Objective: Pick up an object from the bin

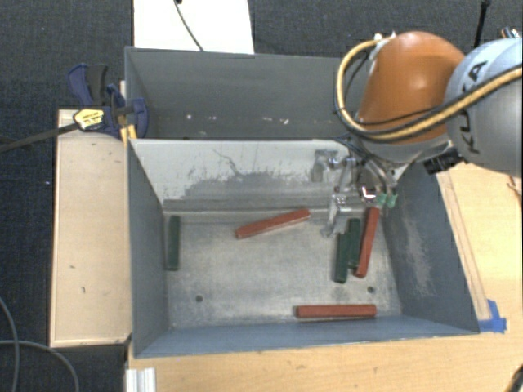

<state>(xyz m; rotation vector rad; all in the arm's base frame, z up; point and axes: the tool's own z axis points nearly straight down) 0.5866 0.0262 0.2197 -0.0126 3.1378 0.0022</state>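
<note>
Since the gripper (350, 207) sits right over the green stick (346, 256) and red stick (367, 243) at center-right, I'd guess it's lining up a grab; can't tell if it's spread.

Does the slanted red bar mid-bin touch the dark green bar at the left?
Apart. Camera view shows bare bin floor between red bar and green bar.

A dark, coarse-woven carpet (49, 23) covers the floor round the grey metal bin (229, 88). Thin black cables (33, 137) trail over the carpet at the far left, and another curls in the lower left corner. A pale wooden surface (327, 370) runs beneath the bin's near edge and up its right side, softly and evenly lit.
</note>
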